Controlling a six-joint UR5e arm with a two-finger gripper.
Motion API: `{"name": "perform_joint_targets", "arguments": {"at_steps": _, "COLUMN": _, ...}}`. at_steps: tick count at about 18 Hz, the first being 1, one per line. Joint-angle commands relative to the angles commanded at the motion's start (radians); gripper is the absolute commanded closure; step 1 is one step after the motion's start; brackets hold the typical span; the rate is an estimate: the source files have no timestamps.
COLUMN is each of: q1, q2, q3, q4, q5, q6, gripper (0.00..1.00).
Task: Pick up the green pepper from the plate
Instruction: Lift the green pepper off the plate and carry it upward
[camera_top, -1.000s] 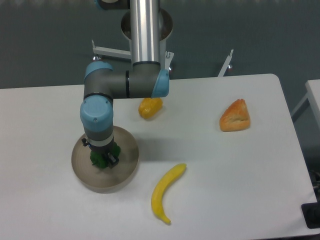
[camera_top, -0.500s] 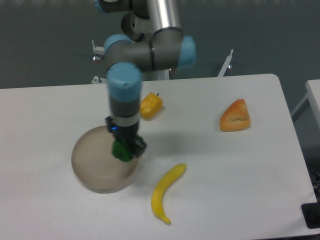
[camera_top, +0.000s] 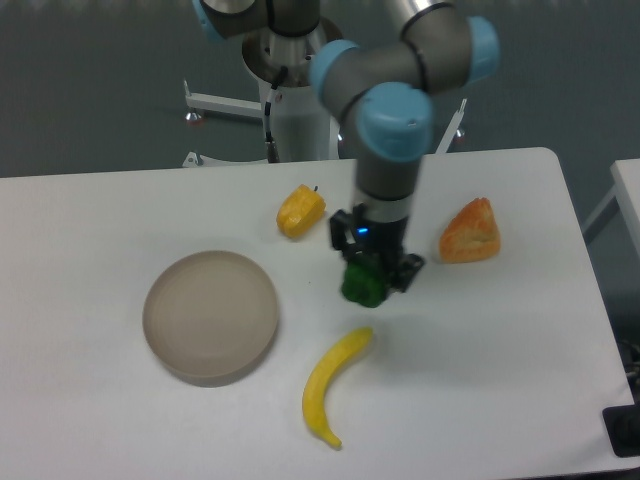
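- A second ago I had the pincer down inside the plate; half a second ago it was lifting off the plate's right edge with the green pepper in its grip. Now it has swung well to the right, out over open tabletop.
- The plate is bare: nothing is left in it, and the arm no longer covers any part of it.
- I read that as the pick being done in substance. The pepper has left the dish and travels with the tool.
- The pincer is pinching the green pepper: its dark fingers sit close on either side of the glossy green lump, drawn in to about the pepper's width, not spread beyond it.
- The pepper hangs below the wrist, between the yellow pepper and the orange wedge, and just above the upper tip of the banana. From this view I cannot tell how high it is off the tabletop.
- My one worry is grip security: the pepper is lumpy and shiny, so it could slip if I move fast.
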Motion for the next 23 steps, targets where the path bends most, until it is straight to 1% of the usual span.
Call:
{"name": "perform_joint_targets", "arguments": {"at_steps": 2, "q1": 0.047, "q2": -0.018, "q3": 0.034, "q4": -0.039, "q5": 0.037, "q6": 0.092, "gripper": 0.66}}
{"name": "perform_joint_targets", "arguments": {"at_steps": 4, "q1": 0.054, "q2": -0.022, "q3": 0.040, "q4": -0.080, "q5": 0.070, "q6": 0.138, "gripper": 0.66}}
{"name": "perform_joint_targets", "arguments": {"at_steps": 5, "q1": 0.057, "q2": -0.022, "q3": 0.037, "q4": -0.085, "q5": 0.095, "q6": 0.173, "gripper": 0.66}}
{"name": "perform_joint_targets", "arguments": {"at_steps": 7, "q1": 0.055, "q2": -0.028, "q3": 0.037, "q4": -0.079, "q5": 0.132, "q6": 0.224, "gripper": 0.67}}
{"name": "perform_joint_targets", "arguments": {"at_steps": 11, "q1": 0.052, "q2": -0.048, "q3": 0.060, "q4": -0.077, "q5": 0.135, "q6": 0.232, "gripper": 0.67}}
{"name": "perform_joint_targets", "arguments": {"at_steps": 14, "q1": 0.051, "q2": -0.049, "q3": 0.062, "q4": -0.077, "q5": 0.126, "q6": 0.244, "gripper": 0.66}}
{"name": "perform_joint_targets", "arguments": {"at_steps": 17, "q1": 0.051, "q2": -0.049, "q3": 0.058, "q4": -0.079, "q5": 0.115, "q6": 0.310, "gripper": 0.66}}
{"name": "perform_joint_targets", "arguments": {"at_steps": 19, "q1": 0.055, "q2": -0.051, "q3": 0.058, "q4": -0.080, "q5": 0.086, "q6": 0.312, "gripper": 0.66}}
{"name": "perform_joint_targets", "arguments": {"at_steps": 23, "q1": 0.055, "q2": -0.051, "q3": 0.052, "q4": -0.076, "q5": 0.087, "q6": 0.313, "gripper": 0.66}}
